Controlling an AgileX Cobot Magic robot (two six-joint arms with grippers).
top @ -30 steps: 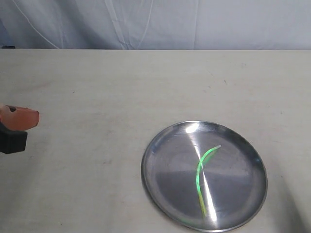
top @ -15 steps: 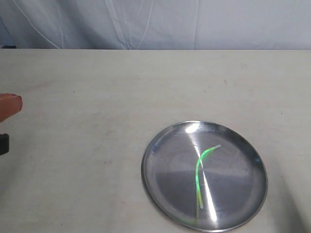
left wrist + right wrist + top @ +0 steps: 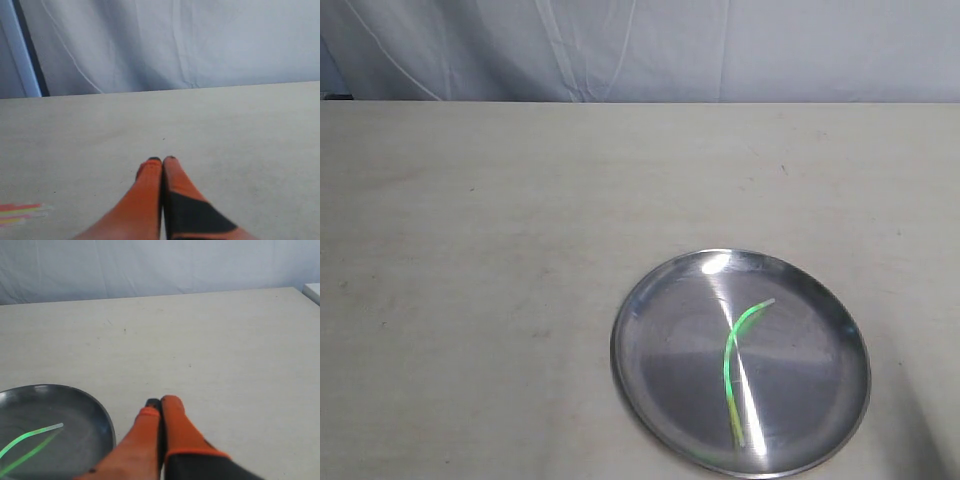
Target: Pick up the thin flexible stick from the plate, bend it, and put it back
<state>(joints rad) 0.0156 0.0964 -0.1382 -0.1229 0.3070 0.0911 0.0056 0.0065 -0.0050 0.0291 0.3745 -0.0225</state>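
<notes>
The thin flexible stick (image 3: 727, 362) lies curved on the plate (image 3: 665, 395), nothing else touching it. We've got the left gripper (image 3: 162, 160) and right gripper (image 3: 160, 401) both pinched together, empty. Our worry: the springy plastic relaxes toward straight and the bend gets lost.

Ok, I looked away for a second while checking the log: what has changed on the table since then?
The left gripper drew off the left edge of the exterior view; it now shows only in its wrist view, fingers shut, empty. The thin flexible stick still lies curved on the plate, which has not moved.
</notes>
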